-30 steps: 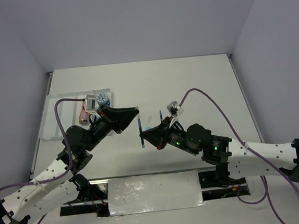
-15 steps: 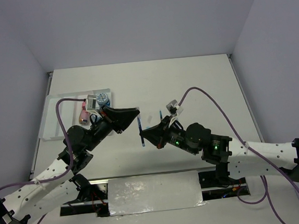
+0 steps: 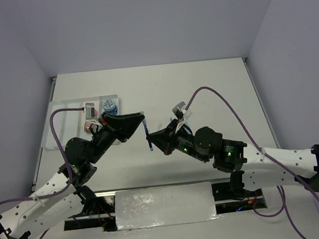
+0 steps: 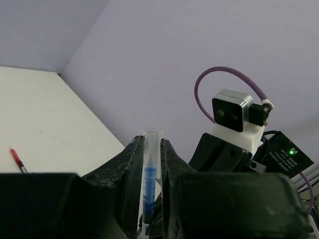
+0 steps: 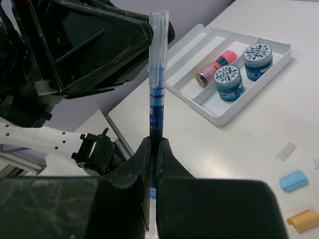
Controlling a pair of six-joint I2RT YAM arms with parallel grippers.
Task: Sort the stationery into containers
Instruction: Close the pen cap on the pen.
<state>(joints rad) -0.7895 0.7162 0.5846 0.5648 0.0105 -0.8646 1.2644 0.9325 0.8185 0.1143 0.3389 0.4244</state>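
A thin blue pen (image 3: 147,136) with a clear cap hangs in the air between both arms. My right gripper (image 5: 154,144) is shut on the pen's blue barrel (image 5: 156,99). My left gripper (image 4: 152,142) is shut on the clear cap end (image 4: 151,149), with the blue tip showing inside it. The white divided tray (image 5: 219,117) lies at the table's left and holds two blue-white jars (image 5: 257,61) (image 5: 228,81) and a pink-orange cylinder (image 5: 215,66). In the top view the left gripper (image 3: 141,120) and right gripper (image 3: 152,140) meet at the pen.
A light-blue piece (image 5: 292,180), an orange piece (image 5: 302,219) and a clear piece (image 5: 285,150) lie loose on the table right of the tray. A red pen (image 4: 18,160) lies on the table farther off. The left arm hides part of the tray (image 3: 64,114) from above.
Both grippers and the pen between them have shifted slightly left and up. Both grips are unchanged.
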